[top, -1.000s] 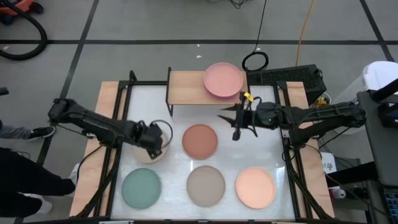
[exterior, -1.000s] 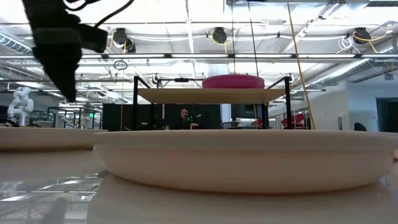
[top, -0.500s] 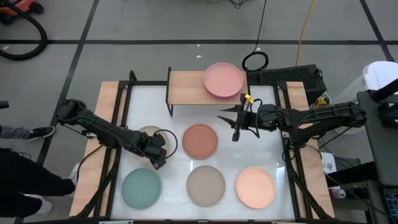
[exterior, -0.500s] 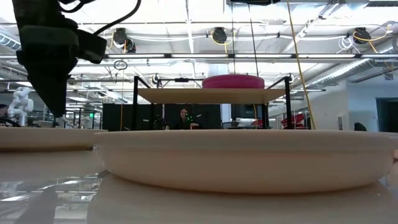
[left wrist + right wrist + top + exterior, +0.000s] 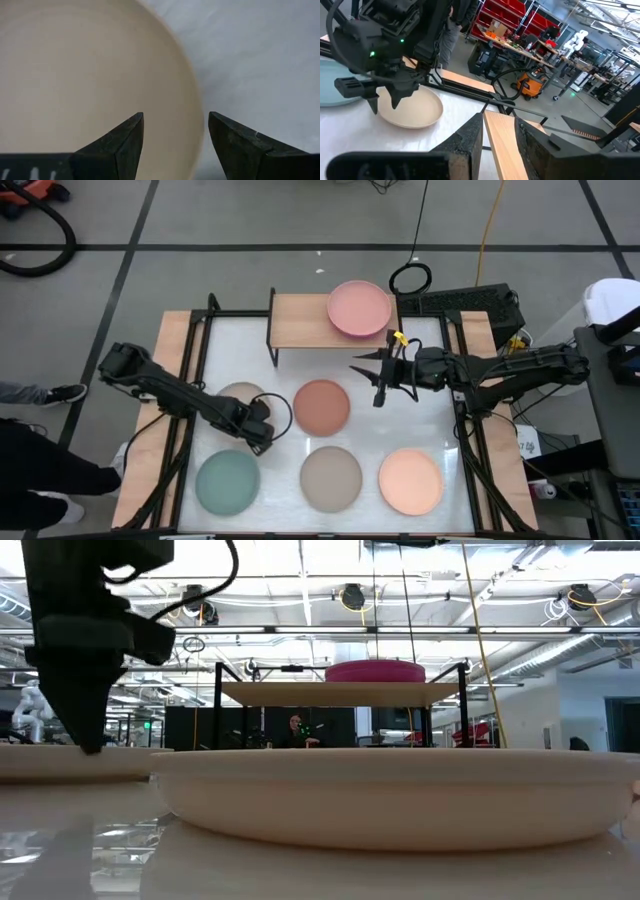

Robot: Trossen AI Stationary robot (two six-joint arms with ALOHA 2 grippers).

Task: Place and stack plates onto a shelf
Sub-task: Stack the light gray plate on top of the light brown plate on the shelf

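1. White tabletop [image 5: 280, 370] is seen from above, framed by wooden edges, with a workshop room behind it in the low view.
2. On it the beige plate [image 5: 232, 394] is lying at the left, its rim straddled by the spread fingers of the left gripper [image 5: 259, 430], one finger [image 5: 120, 145] over the plate and the other beyond its edge.
3. Just beside it the terracotta plate [image 5: 322, 407] is set; the teal plate [image 5: 227, 483], taupe plate [image 5: 331, 478] and peach plate [image 5: 410, 481] are ranged along the near row.
4. The shelf [image 5: 300, 322] is placed at the far edge, and a pink plate [image 5: 359, 308] is carried on its right half.
5. The right gripper [image 5: 381, 383] is held above the table, near the shelf, its fingers parted and empty.
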